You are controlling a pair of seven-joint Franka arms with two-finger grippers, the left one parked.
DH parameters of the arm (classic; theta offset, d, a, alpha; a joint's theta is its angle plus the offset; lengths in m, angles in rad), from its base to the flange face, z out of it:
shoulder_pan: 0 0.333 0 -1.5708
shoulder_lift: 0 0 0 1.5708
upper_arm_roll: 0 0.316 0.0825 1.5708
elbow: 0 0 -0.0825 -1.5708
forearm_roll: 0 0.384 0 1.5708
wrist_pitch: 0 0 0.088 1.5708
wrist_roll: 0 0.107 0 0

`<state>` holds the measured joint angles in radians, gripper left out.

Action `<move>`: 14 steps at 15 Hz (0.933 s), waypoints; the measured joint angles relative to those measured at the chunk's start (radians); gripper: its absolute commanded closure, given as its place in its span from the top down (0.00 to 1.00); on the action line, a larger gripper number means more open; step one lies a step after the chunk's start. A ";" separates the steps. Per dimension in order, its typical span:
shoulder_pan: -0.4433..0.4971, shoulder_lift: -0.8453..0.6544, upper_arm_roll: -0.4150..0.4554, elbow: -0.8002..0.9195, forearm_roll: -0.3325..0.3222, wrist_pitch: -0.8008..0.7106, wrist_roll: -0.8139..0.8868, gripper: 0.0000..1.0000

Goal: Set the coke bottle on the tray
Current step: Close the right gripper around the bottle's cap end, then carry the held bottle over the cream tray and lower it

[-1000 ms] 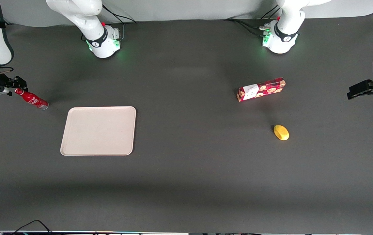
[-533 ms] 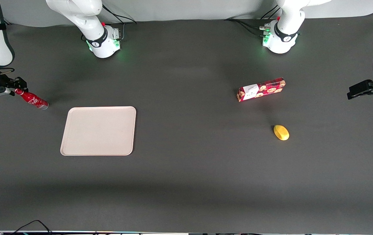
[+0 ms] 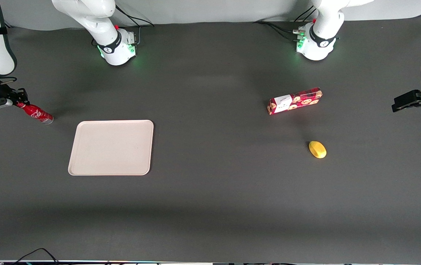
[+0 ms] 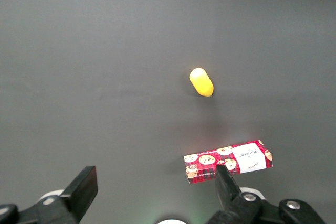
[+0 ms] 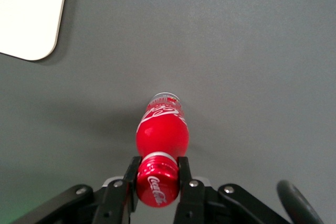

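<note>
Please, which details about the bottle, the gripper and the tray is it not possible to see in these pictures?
- Coke bottle, wrist view: the gripper, shut on its cap, hides the neck; whether its base has left the table is unclear.
- Gripper, front view: the fingers are too small to separate.
- Tray, wrist view: cut off by the edge, only one corner shows.
</note>
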<state>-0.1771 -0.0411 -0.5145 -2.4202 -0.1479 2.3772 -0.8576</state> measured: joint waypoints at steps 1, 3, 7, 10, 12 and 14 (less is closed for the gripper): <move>0.000 0.000 0.000 0.000 0.000 0.000 0.000 0.00; 0.001 0.000 0.000 0.000 0.000 0.000 0.000 0.00; 0.006 -0.003 0.001 0.016 0.000 -0.022 0.000 0.00; 0.009 -0.022 0.028 0.101 0.000 -0.146 -0.001 0.00; 0.011 -0.036 0.066 0.210 0.000 -0.275 -0.001 0.00; 0.013 -0.047 0.111 0.330 0.002 -0.414 -0.001 0.00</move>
<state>-0.1640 -0.0883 -0.4032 -2.0906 -0.1463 1.9628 -0.8583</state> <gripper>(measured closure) 0.683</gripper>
